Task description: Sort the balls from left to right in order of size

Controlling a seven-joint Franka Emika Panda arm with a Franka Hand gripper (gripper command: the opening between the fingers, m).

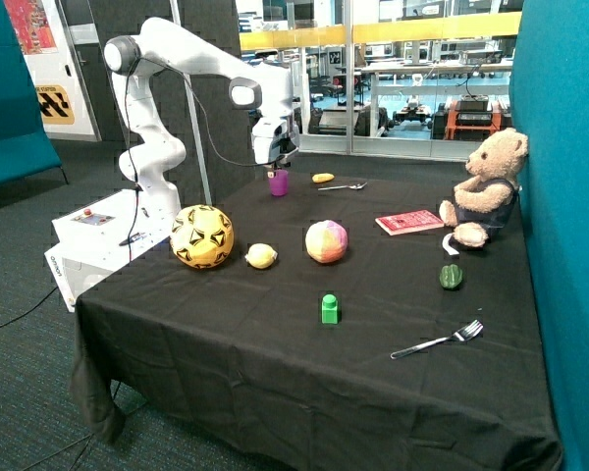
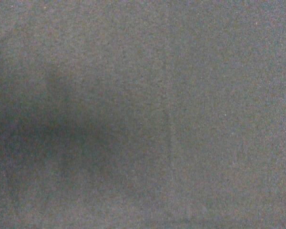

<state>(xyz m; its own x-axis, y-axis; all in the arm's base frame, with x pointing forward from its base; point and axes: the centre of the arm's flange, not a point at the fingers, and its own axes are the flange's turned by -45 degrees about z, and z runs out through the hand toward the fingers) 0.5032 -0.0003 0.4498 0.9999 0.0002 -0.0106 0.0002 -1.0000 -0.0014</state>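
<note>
Apparently the hand (image 1: 273,167) hovers above the purple cup (image 1: 278,183)

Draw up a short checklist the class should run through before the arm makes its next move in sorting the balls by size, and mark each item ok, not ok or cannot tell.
1. All three balls in sight: ok. The yellow football, the small yellow ball and the pink-orange ball lie in a row.
2. Row in size order: not ok. The smallest sits in the middle.
3. Hand near a ball: not ok. It hangs over the purple cup, at the far edge.
4. Hand empty and open: cannot tell.
5. Balls apart enough to grasp: ok, gaps show between them.
6. Green block clear of the row: ok, it stands nearer the front edge.
</note>
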